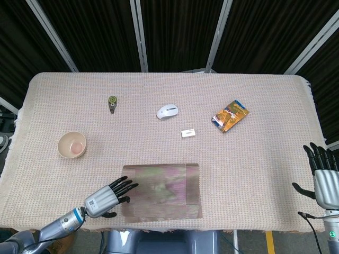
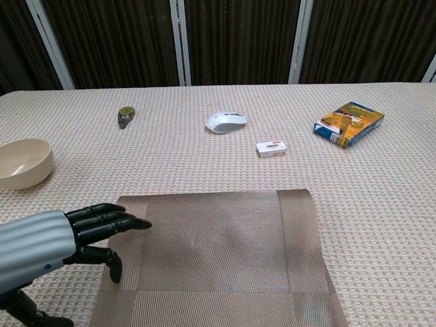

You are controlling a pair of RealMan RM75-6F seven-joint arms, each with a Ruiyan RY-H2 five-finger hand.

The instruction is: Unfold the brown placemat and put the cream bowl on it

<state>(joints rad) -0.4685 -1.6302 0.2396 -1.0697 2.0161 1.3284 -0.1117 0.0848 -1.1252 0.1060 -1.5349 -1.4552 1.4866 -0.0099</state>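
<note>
Head view shows the brown placemat [image 1: 161, 191] lying flat at the near edge of the table [image 1: 265, 148], roughly at its middle, with a doubled band along its right side — whether that is a fold I cannot tell. The left hand [image 1: 107, 197] sits at the mat's left edge, fingers [image 1: 125, 184] extended and slightly apart, their tips over the mat's border and holding nothing; in the chest view the same hand [image 2: 82, 235] reaches in from the left with its dark fingertips [image 2: 129, 221] above the weave. The cream bowl [image 1: 72, 144] stands upright near the table's left edge, well apart from the mat. The right hand [image 1: 323, 177] hangs over the near right corner, fingers spread and upright, empty. Toward the far side lie a small green tool [image 1: 112, 102], a white mouse [image 1: 167, 111], a small white box [image 1: 188, 133] and an orange packet [image 1: 230, 115].
</note>
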